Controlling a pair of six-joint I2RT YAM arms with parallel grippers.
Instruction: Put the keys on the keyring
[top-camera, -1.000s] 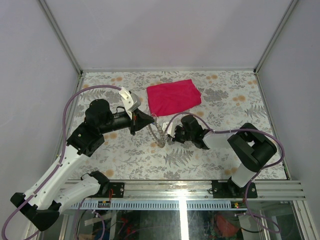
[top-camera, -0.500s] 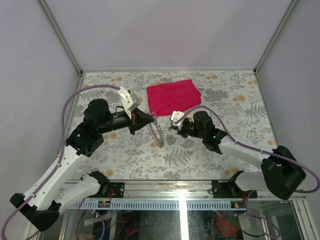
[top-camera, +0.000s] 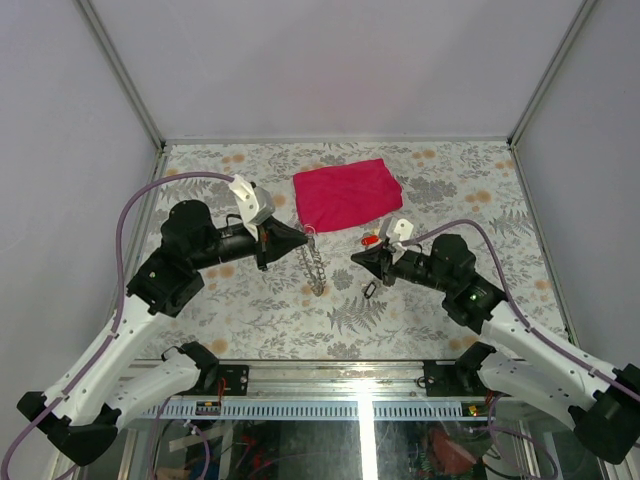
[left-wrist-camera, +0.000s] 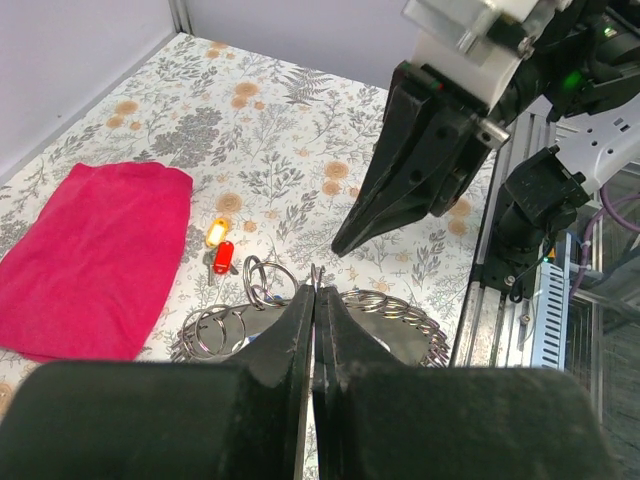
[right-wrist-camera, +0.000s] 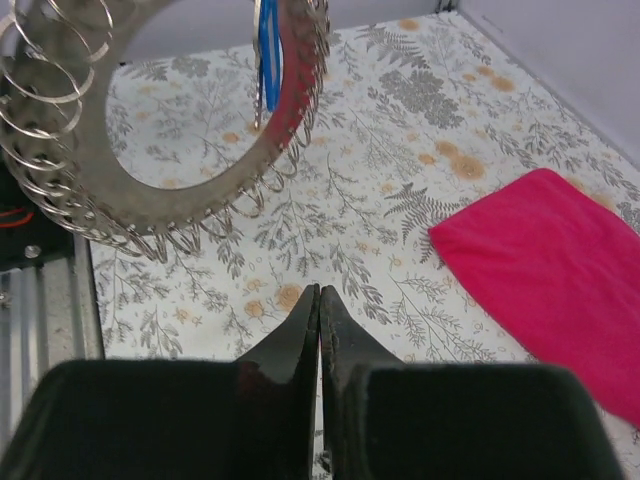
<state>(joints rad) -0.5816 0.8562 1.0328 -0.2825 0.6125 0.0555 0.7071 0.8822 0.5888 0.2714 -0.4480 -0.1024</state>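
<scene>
Just before the cloth (top-camera: 345, 193), off its front-left corner: keyring (top-camera: 314, 266). Near the cloth's front edge, toward its right: tags (top-camera: 371, 241).

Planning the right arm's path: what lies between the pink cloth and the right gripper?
A red tag and a yellow tag lie there; clearest in the left wrist view.

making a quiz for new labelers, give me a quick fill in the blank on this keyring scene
1. The tool gripping the keyring belongs to the ___ arm.
2. The right tool has its jaws ___ and holds nothing.
3. The red tag lies on the ___, off the pink cloth.
Missing words: left; shut; table
</scene>
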